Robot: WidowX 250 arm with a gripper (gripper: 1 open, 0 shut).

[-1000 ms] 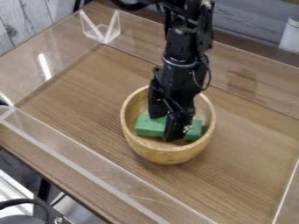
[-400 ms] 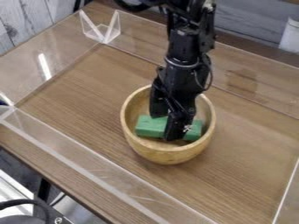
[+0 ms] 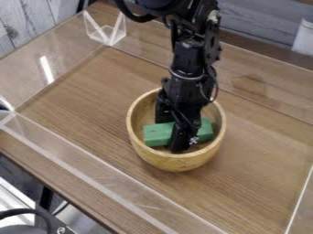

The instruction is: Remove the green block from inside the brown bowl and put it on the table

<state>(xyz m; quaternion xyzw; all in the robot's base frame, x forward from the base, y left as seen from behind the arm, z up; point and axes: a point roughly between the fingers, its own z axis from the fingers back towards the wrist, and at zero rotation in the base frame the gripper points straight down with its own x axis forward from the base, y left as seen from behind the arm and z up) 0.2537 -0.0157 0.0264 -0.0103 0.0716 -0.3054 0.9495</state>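
One green block (image 3: 156, 133), one brown bowl (image 3: 153, 155), one table (image 3: 86, 91), one arm (image 3: 189, 55).

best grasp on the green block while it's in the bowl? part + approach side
Grip the green block across its narrow width near the middle, coming straight down from above. It lies flat on the floor of the brown bowl, whose thick walls block any side approach. The hand is already down over it, pointing downward.

Bright green block (image 3: 163, 134) inside a light-tan wooden bowl (image 3: 146, 154) with visible grain; black gripper (image 3: 181, 137); brown wood-grain table (image 3: 86, 91); clear acrylic walls (image 3: 73, 155).
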